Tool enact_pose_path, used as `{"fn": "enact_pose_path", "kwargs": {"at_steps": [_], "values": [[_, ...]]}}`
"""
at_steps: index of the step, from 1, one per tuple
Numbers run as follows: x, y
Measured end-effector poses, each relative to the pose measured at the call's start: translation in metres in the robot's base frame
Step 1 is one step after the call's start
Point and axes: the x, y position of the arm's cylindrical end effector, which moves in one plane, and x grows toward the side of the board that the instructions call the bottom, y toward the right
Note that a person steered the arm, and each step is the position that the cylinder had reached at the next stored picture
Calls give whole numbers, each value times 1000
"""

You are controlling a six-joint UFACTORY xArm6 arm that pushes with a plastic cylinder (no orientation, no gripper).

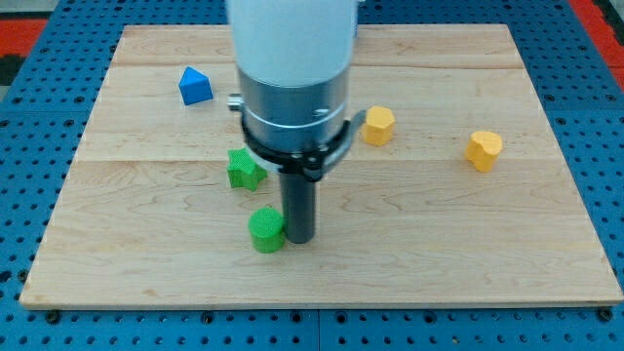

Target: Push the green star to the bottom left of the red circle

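The green star (246, 169) lies left of centre on the wooden board (136, 234). My tip (298, 238) rests on the board below and to the right of the star, touching or nearly touching the right side of a green round block (265, 230). No red circle shows in this view; the arm's white and grey body (292, 78) hides the board behind it.
A blue block (195, 86) sits at the upper left. A yellow hexagon-like block (377, 125) lies right of the arm. A yellow heart-like block (483, 149) lies further right. The board lies on a blue perforated table (29, 195).
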Motion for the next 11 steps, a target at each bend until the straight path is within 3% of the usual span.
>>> {"fn": "enact_pose_path", "kwargs": {"at_steps": [2, 4, 7, 8, 11], "values": [[-12, -41], [-39, -18], [-51, -81], [-70, -77], [-72, -57]]}}
